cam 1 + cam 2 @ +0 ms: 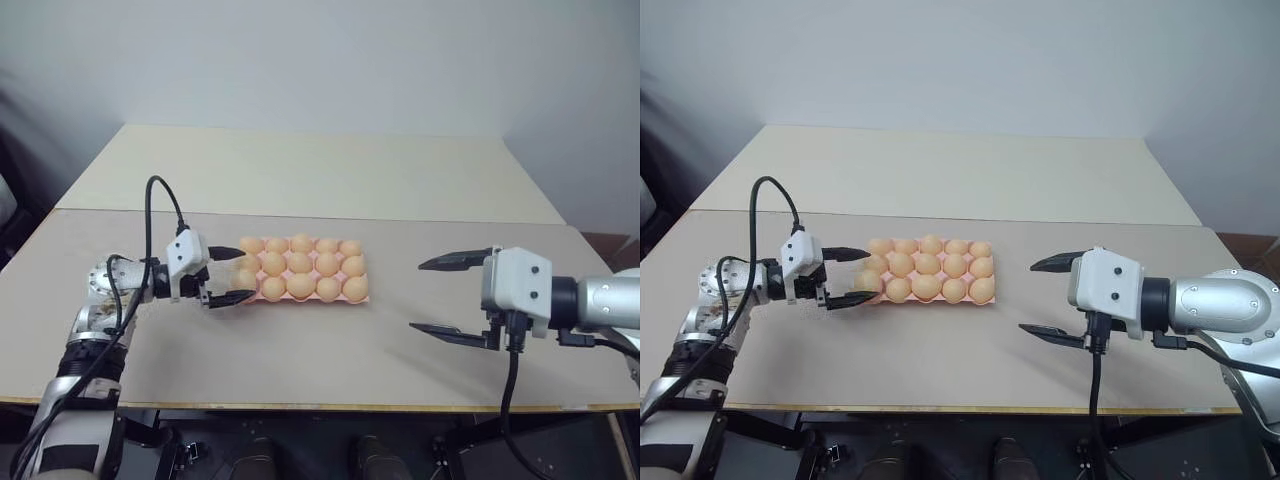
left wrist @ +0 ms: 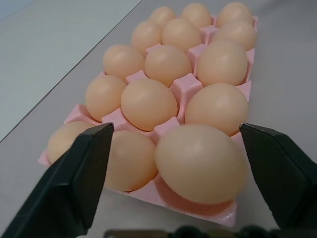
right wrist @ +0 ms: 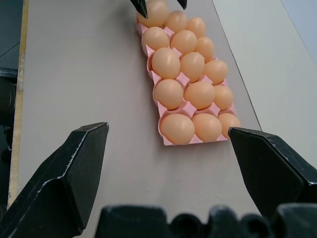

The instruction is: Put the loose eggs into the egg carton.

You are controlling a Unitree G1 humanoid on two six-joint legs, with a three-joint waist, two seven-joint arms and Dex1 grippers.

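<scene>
Jaws of the left gripper (image 1: pixel 228 275) stand apart around the nearest smooth orange-brown egg (image 2: pixel 200 163), seated in the pink moulded egg carton (image 1: pixel 363 297) on the beige table (image 1: pixel 300 350). Right gripper (image 1: pixel 450 297) gapes empty, well apart.

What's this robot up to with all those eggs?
It is filling a pink egg carton on the table with eggs. Every cup that can be seen holds an egg, fifteen in three rows of five. The left gripper is at the carton's left end, its jaws open on either side of the near corner egg, which sits in its cup. The right gripper hovers open and empty above the table, off to the carton's right.
</scene>
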